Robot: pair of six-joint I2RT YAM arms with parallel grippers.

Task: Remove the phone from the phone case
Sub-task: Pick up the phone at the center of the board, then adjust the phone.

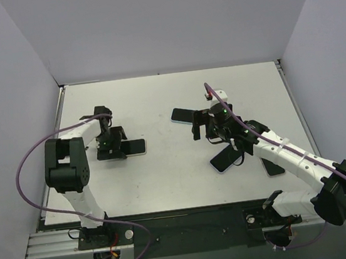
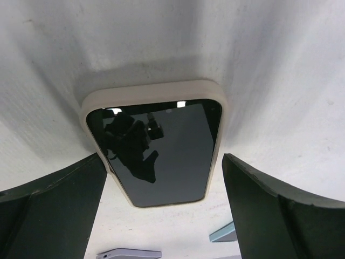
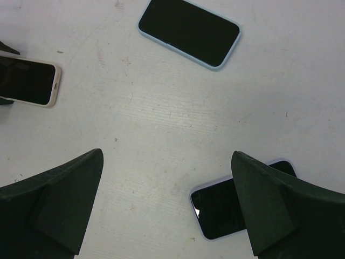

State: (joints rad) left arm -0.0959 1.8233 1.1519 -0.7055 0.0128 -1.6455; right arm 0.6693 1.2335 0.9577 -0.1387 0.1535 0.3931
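A phone in a cream case [image 2: 156, 143] lies screen up on the white table. My left gripper [image 2: 161, 164] is open, one finger on each side of the phone's near end, not gripping it. In the top view the left gripper [image 1: 108, 144] covers that phone's left end [image 1: 135, 147]. My right gripper [image 3: 167, 162] is open and empty above bare table, and it sits mid-right in the top view [image 1: 199, 125]. The cream-cased phone also shows in the right wrist view [image 3: 27, 81] at the left edge.
A phone in a light blue case [image 3: 188, 32] lies beyond the right gripper [image 1: 182, 114]. A phone in a lavender case [image 3: 223, 208] lies by the right finger [image 1: 226, 159]. Another dark phone [image 1: 272, 168] lies partly under the right arm. Walls enclose the table [image 1: 167, 187].
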